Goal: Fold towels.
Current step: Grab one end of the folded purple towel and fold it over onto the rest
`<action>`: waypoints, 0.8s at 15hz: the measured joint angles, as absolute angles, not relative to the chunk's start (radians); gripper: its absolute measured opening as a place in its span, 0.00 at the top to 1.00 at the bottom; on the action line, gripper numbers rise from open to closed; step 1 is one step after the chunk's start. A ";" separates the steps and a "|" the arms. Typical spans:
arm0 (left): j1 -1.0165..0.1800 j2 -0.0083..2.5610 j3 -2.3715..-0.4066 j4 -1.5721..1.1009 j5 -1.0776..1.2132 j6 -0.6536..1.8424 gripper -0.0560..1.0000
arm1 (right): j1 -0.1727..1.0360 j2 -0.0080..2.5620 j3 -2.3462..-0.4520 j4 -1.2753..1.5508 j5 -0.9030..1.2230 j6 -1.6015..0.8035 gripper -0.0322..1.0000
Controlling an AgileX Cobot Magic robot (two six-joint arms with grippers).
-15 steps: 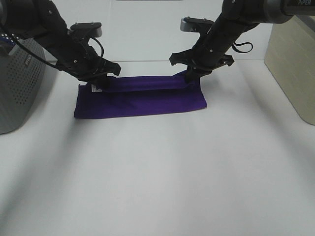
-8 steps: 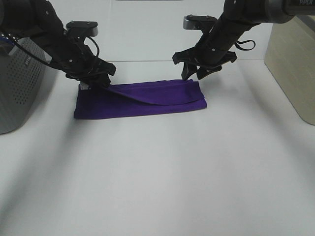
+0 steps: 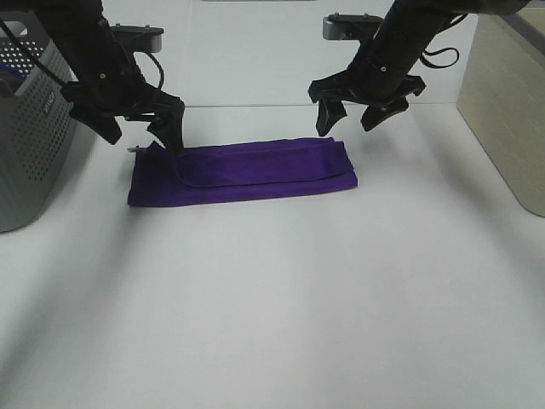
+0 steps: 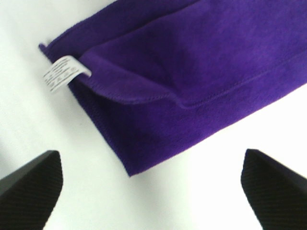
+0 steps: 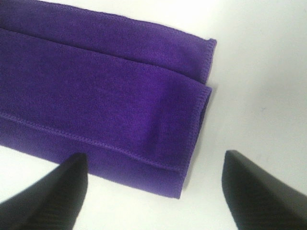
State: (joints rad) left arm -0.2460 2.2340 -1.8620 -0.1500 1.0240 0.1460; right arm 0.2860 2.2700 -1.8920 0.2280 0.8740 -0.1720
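Note:
The deep purple towel [image 3: 243, 173] lies folded into a long strip on the white table, its upper layer folded over toward the front. Its white care tag [image 4: 61, 73] sticks out at the left end. My left gripper [image 3: 140, 129] hangs open and empty just above the strip's left end. My right gripper [image 3: 349, 118] hangs open and empty just above the right end. The left wrist view shows the towel's left end [image 4: 192, 72] between the open fingertips [image 4: 29, 184]. The right wrist view shows the right end [image 5: 105, 96] with its stitched edge.
A grey perforated basket [image 3: 30, 136] stands at the left edge of the table. A beige box [image 3: 511, 102] stands at the right edge. The white table [image 3: 272, 298] stretches toward the front.
Both grippers have let go of the towel's upper layer and risen. The layer now lies flat on the strip instead of being held up at its ends.

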 joint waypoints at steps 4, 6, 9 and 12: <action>-0.232 2.234 -1.926 -0.122 1.129 0.138 0.07 | 0.286 2.243 -1.924 0.217 1.007 -0.171 0.23; -0.179 2.250 -1.927 -0.194 1.147 0.147 0.07 | 0.286 2.242 -1.942 0.215 1.101 -0.167 0.23; -0.111 2.316 -1.929 -0.360 1.151 0.222 0.07 | 0.286 2.242 -1.951 0.215 1.175 -0.160 0.23; -0.087 2.382 -1.929 -0.458 1.146 0.268 0.07 | 0.286 2.242 -1.953 0.215 1.193 -0.143 0.23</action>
